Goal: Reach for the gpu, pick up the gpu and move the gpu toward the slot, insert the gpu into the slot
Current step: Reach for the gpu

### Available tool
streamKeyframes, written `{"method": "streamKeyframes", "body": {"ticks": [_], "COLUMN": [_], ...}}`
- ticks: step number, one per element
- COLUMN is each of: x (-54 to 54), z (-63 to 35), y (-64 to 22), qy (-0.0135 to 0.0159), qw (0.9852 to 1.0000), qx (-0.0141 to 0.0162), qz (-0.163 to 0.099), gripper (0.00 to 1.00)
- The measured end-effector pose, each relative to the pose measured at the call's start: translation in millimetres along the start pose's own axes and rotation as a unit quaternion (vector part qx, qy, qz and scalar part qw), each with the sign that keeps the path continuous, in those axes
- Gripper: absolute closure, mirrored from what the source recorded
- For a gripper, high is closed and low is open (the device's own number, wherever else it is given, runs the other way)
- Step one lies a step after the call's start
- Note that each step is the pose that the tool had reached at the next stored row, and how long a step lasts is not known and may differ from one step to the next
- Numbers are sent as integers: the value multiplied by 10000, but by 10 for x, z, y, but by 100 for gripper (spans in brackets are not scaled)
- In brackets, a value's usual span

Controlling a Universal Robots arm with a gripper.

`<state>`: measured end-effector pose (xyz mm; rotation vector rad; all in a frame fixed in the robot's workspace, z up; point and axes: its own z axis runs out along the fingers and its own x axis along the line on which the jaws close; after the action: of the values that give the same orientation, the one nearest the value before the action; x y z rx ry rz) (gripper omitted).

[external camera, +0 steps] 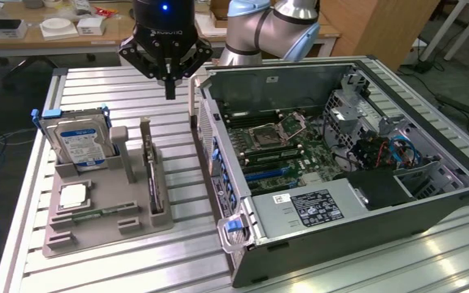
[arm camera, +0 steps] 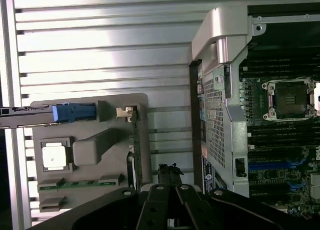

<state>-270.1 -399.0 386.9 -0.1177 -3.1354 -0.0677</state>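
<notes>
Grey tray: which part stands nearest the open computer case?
The thin green circuit card standing on edge; the blue-labelled silver drive stands farther off.

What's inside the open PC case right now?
A green motherboard with its CPU socket, blue cables and a silver labelled box. The board beneath that box is covered. The gpu stands outside, in the grey holder.

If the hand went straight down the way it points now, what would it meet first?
Probably the slatted table strip between the grey tray and the computer case, just beside the gpu; depth is unclear.
</notes>
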Motion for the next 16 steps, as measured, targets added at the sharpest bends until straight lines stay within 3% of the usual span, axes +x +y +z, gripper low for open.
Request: {"method": "streamKeyframes", "body": {"ticks": [16], "x": [86], "z": [4], "y": [-7], "qy": [15], "qw": [10000], "qx": [1], "qz": [0], "gripper": [90]}}
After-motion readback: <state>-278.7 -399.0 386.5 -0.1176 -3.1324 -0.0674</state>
